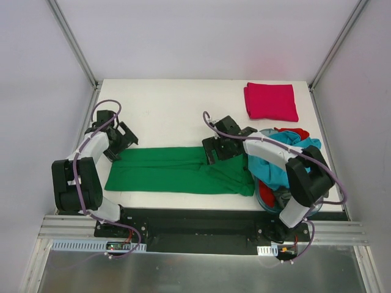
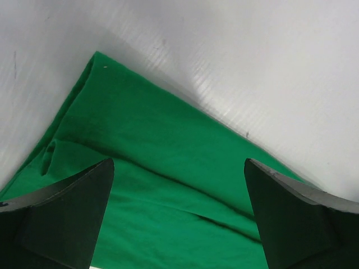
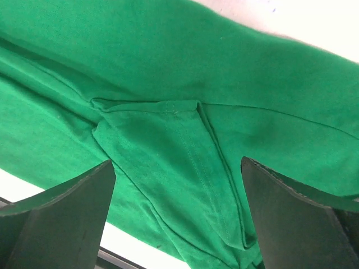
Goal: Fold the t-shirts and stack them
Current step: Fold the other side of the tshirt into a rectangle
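A bright green t-shirt lies folded lengthwise into a long strip across the near middle of the table. My left gripper is open and empty just above the strip's far left corner; the green cloth lies under its fingers. My right gripper is open and empty above the strip's right part, over a folded sleeve. A folded crimson-pink t-shirt lies at the far right. Teal, red and dark grey shirts are heaped in the tub.
A round blue tub stands at the near right, partly under my right arm. The white table ends at a black rail in front. Metal frame posts stand at the back corners.
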Robot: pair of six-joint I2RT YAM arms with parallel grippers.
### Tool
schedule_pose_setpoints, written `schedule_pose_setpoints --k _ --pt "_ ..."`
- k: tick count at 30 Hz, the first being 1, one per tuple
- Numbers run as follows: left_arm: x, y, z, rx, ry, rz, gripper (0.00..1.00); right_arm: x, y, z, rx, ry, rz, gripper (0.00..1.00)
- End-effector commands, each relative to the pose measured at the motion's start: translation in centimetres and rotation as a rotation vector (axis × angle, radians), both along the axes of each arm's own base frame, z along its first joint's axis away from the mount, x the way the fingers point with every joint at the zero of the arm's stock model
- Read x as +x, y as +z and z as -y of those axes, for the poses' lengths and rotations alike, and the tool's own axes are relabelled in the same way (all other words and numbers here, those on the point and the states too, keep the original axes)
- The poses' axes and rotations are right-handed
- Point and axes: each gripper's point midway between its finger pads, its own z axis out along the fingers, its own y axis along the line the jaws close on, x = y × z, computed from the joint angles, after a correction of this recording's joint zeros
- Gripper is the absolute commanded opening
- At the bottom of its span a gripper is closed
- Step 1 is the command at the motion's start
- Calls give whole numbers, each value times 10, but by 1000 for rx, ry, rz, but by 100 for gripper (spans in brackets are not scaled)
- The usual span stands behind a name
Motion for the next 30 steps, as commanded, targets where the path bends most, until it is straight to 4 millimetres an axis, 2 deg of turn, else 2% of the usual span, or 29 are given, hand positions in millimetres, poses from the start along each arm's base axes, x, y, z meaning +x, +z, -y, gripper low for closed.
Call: schedule_pose_setpoints --k 1,4,7,12,15,18,23,24,26,30 --pt "-7 -6 -7 42 19 -25 99 6 1 -19 56 -1 -27 96" --pt "-17 -14 -12 72 32 -61 99 -5 -7 -25 96 39 -71 96" --pt "-20 -16 -14 81 39 -73 99 -22 -8 -30 137 88 -98 96" --pt "-23 -13 -19 106 54 -72 99 -52 4 -39 235 187 -129 96" --pt "-24 -8 -20 117 56 -61 99 -80 11 -44 276 282 -151 96" --pt "-26 -3 -21 122 58 -43 99 -107 12 -43 233 366 -132 96" --pt "-31 10 -23 141 65 -2 99 -144 6 -24 62 437 -101 96" --pt "-31 13 -25 150 74 7 99 -145 7 -19 29 435 -77 96" --pt "-30 20 -26 159 86 33 99 -134 13 -13 -7 374 -14 96" --pt "-20 37 -12 89 46 91 99 -87 35 -11 -39 225 160 96"
